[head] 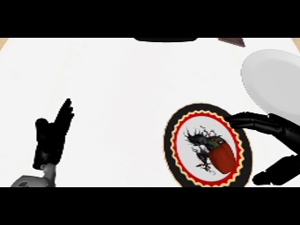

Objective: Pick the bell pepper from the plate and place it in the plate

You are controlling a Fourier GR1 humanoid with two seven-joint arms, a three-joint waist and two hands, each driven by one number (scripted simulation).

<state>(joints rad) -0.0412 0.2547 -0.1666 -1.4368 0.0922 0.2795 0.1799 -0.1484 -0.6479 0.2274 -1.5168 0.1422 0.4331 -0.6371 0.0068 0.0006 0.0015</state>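
Note:
A red bell pepper (pixel 220 157) with a green stem lies on a patterned plate (pixel 180 132) that has a black rim and a red and yellow ring, at the lower right of the head view. My right hand (pixel 288 136) arches over the plate's right edge, fingers and thumb spread apart, close to the pepper but not closed round it. A plain white plate (pixel 279 83) sits at the upper right, just beyond that hand. My left hand (pixel 51 134) stands at the lower left with fingers straight and up, holding nothing.
The white counter (pixel 113 79) runs across the view, with wooden edges at the far left and right. A dark round object (pixel 167 39) and a brown one (pixel 233 41) sit at the back edge.

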